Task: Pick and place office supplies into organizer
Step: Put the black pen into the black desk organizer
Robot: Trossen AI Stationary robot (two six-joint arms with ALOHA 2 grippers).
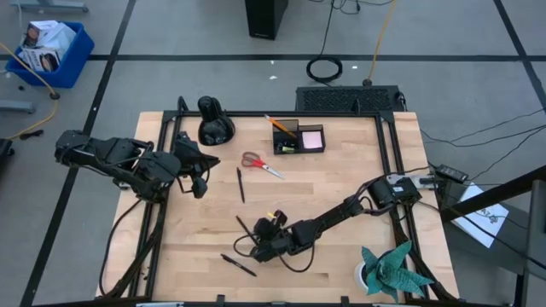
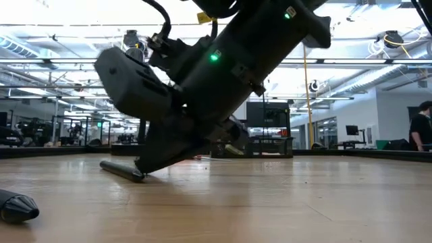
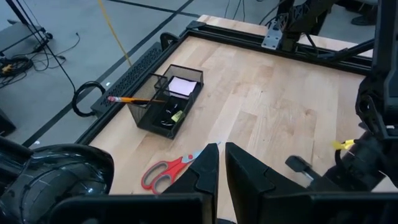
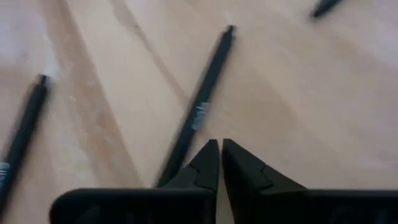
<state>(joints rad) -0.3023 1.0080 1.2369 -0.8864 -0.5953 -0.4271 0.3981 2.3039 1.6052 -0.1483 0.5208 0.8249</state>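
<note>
I see the pen (image 4: 200,106) lying flat on the bench (image 1: 341,183), running away from just beside my right fingers (image 4: 219,163); its near end passes under the tip of one finger, and I can't tell if they touch. Those fingers are closed with nothing between them, low over the bench. A second pen (image 4: 23,134) lies off to one side of them, and a third pen (image 1: 240,183) farther out. Beyond that are the scissors (image 1: 261,164), then the organizer (image 1: 298,136) at the far edge, with the pencil (image 3: 134,99) propped across it and the pink pad (image 3: 181,86) in its tray. My left fingers (image 3: 221,163) are closed and empty, held above the bench, the scissors just ahead of them.
</note>
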